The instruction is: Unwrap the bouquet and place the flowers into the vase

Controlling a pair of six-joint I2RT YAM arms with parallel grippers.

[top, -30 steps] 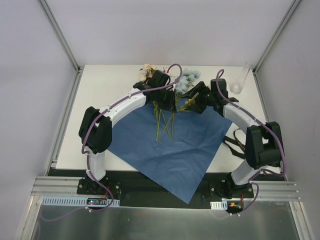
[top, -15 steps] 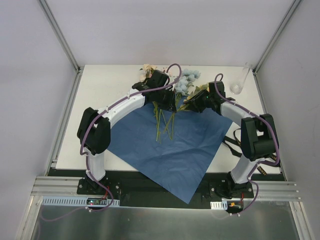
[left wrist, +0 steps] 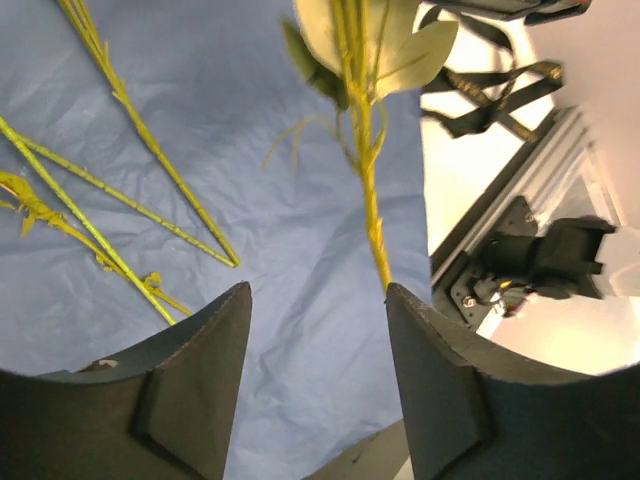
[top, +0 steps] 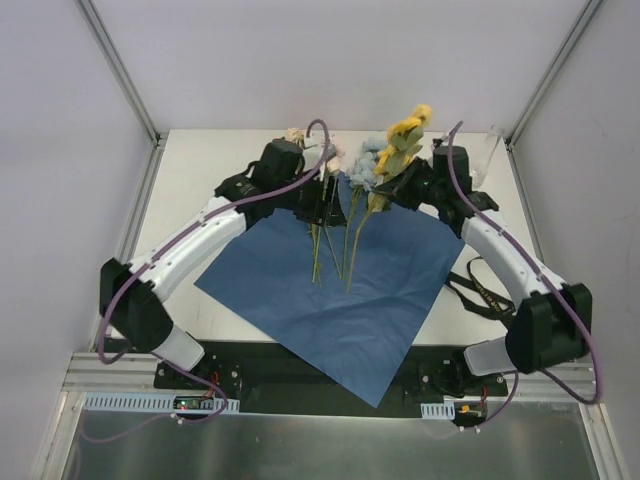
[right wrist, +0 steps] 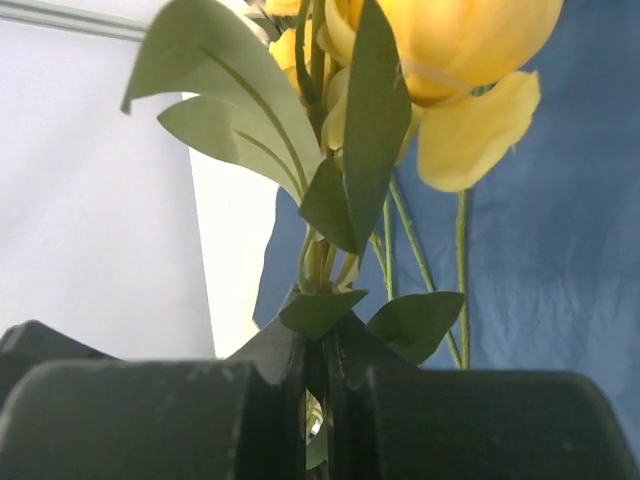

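Note:
The bouquet lies unwrapped, its blue paper [top: 385, 300] flat on the table. My right gripper [top: 390, 192] is shut on the stem of a yellow flower [top: 408, 128] and holds it upright above the paper. Its leaves and stem [right wrist: 320, 265] rise straight out of the closed jaws, and the bloom [right wrist: 470, 50] fills the top of the right wrist view. My left gripper [top: 318, 198] hangs open over the paper with nothing between its fingers [left wrist: 205, 350]. The held stem [left wrist: 366, 190] dangles just ahead of them. Other flowers, cream [top: 295, 135] and pale-blue [top: 368, 160], lie at the paper's far edge, stems [top: 322, 250] on the sheet. The clear vase [top: 487, 155] stands at the far right.
A black ribbon [top: 475, 290] lies on the table to the right of the paper, also seen in the left wrist view [left wrist: 490, 90]. Loose green stems [left wrist: 130, 130] cross the paper under the left gripper. White walls close in the table on three sides.
The right gripper closed on the yellow flower's stem and raised it upright. The left gripper opened, letting go, and its arm stretched out to the left.

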